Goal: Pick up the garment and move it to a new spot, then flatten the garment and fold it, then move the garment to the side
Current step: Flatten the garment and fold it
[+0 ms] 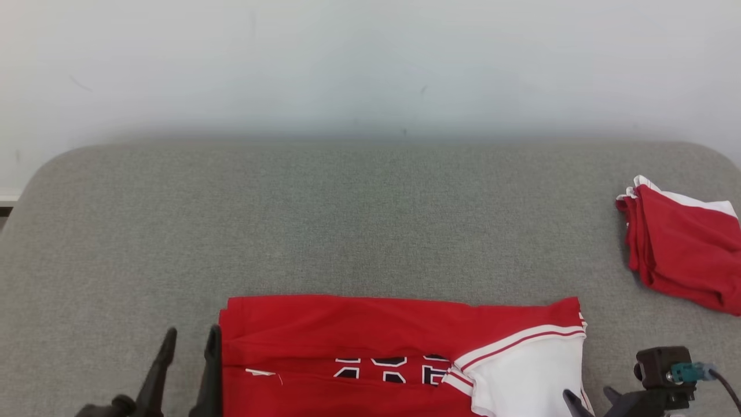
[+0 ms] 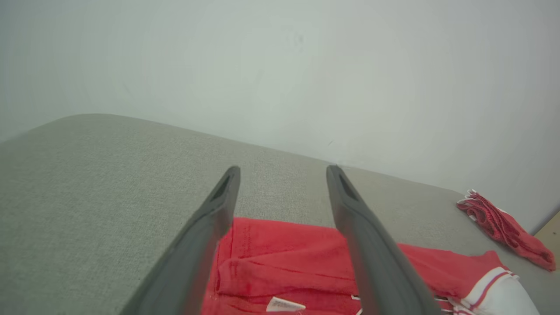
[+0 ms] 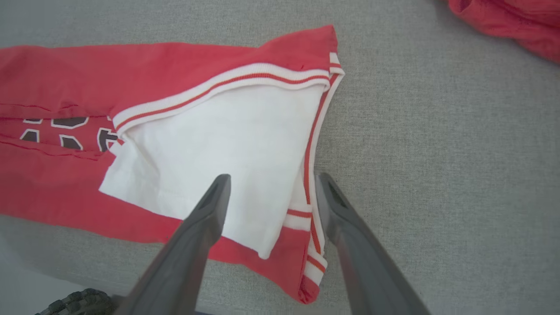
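Head view: black block characters (image 1: 393,370) edged in white across the red garment (image 1: 347,324), cut in half by a fold and not readable. Small white tag (image 1: 259,372) near its left end, print too small to tell.

Lies folded into a long band at the near edge of the grey worktop (image 1: 370,220). Red on the left, white panel (image 1: 521,370) with red-and-white striped trim on the right.

Left end effector (image 1: 190,353) just beside the garment's left end, fingers spread apart and holding nothing. Inner finger against or just off the red edge; cannot tell which. In the left wrist view, that left end beneath and between the spread fingers.

Right end effector (image 1: 589,398) at the garment's right end, fingers apart. In the right wrist view, straddles the striped right edge: one finger over the white panel, the other over bare worktop, contact unclear.

Second red cloth (image 1: 683,255), bunched, well apart at the worktop's far right.
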